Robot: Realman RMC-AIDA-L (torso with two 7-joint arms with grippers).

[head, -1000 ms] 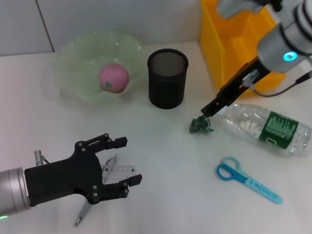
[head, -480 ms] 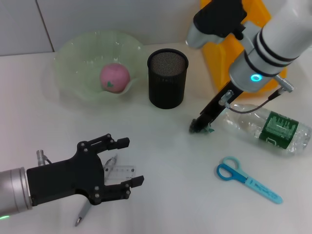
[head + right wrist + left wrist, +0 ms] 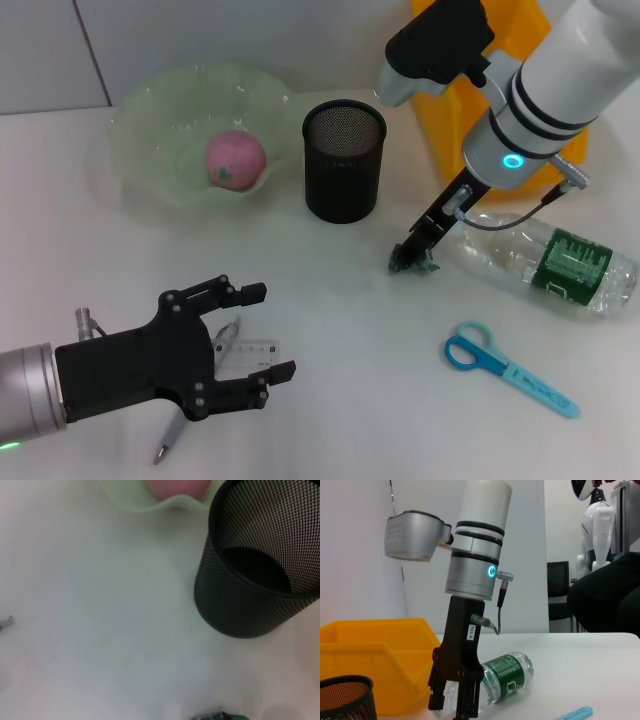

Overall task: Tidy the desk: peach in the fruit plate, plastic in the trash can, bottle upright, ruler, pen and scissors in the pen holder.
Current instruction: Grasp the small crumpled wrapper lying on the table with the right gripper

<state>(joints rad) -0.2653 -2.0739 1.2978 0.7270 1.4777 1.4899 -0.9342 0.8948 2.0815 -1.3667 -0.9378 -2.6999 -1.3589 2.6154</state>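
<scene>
The right gripper (image 3: pixel 409 258) lowers, open, onto the crumpled green plastic scrap (image 3: pixel 428 266) beside the lying clear bottle (image 3: pixel 545 261); it could slip. The left gripper (image 3: pixel 255 340) hovers, fingers spread.

We were looking at what appeared to be a robotics lab or office test room, not a home. Beyond the white table (image 3: pixel 580 645) in the left wrist view stood a white humanoid robot (image 3: pixel 596 517) by the plain wall, with a black office chair (image 3: pixel 559 592) near it and a seated person's dark-clothed leg (image 3: pixel 605 597) at the edge. A yellow plastic storage bin (image 3: pixel 375 652) on the table added to that workplace look.
</scene>
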